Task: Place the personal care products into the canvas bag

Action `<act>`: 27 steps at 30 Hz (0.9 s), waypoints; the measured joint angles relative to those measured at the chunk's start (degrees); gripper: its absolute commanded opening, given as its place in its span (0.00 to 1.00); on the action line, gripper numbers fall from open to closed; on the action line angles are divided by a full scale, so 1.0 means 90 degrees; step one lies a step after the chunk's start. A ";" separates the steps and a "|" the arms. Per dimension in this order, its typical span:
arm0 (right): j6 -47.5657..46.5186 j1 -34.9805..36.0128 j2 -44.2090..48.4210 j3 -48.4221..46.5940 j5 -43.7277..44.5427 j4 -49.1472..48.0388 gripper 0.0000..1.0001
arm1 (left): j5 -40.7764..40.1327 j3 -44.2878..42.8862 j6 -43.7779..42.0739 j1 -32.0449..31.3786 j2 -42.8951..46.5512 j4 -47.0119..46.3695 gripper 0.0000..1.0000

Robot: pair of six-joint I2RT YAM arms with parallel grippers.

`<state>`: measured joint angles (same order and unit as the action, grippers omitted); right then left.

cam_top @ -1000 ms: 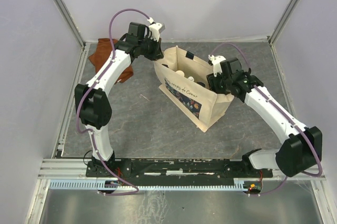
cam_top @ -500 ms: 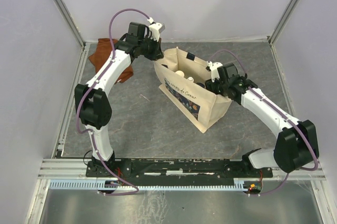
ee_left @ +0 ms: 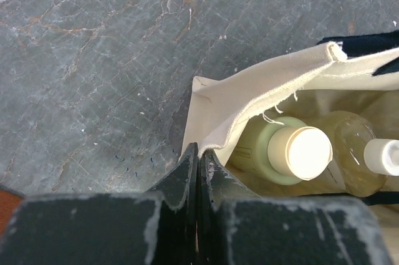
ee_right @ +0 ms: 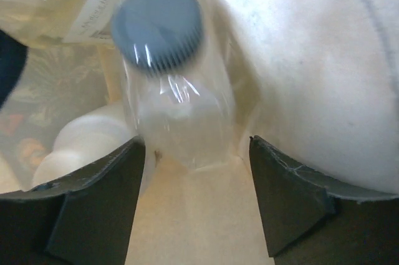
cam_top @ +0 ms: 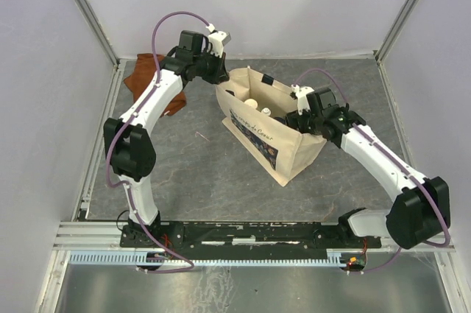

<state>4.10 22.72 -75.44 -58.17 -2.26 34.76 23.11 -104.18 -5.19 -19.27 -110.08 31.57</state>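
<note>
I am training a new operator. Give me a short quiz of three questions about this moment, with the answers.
1. True or false: the right claw is outside the canvas bag.
2. The clear bottle between its fingers has which cap? A white, B dark grey, C red.
3. How many white-capped bottles does the left wrist view show in the bag?
Key: 1 false; 2 B; 3 two, the olive-green bottle and the amber bottle.
</note>
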 measured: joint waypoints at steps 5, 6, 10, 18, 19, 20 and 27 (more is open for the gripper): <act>0.0061 0.0019 0.0044 -0.0908 -0.0046 0.0702 0.87 | -0.0070 0.0000 0.0000 0.0015 0.0015 -0.0017 0.03; 0.0063 0.0019 0.0046 -0.0988 -0.0046 0.0750 0.88 | -0.0068 0.0000 0.0000 0.0019 0.0015 -0.0017 0.03; 0.0063 0.0015 0.0044 -0.1656 0.0049 0.1192 0.90 | -0.0080 0.0000 0.0000 0.0024 0.0019 -0.0012 0.03; 0.0061 0.0005 0.0068 -0.3492 0.0350 0.1858 0.95 | -0.0180 0.0000 0.0002 0.0046 0.0024 0.0010 0.48; 0.0073 0.0005 0.0083 -0.3604 0.0408 0.1909 0.96 | -0.0182 0.0000 -0.0010 0.0051 0.0024 0.0007 0.60; 0.0087 0.0005 0.0085 -0.3662 0.0437 0.1931 0.96 | -0.0216 -0.0012 0.0051 0.0051 0.0024 0.0010 0.74; 0.0321 0.0002 0.0117 -0.3662 0.0595 0.1970 0.97 | -0.0243 -0.0134 0.0308 0.0177 0.0080 0.0000 0.94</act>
<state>6.98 22.74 -74.39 -91.13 3.09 52.49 20.93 -105.38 -2.42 -17.67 -109.36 31.57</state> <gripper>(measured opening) 0.963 0.928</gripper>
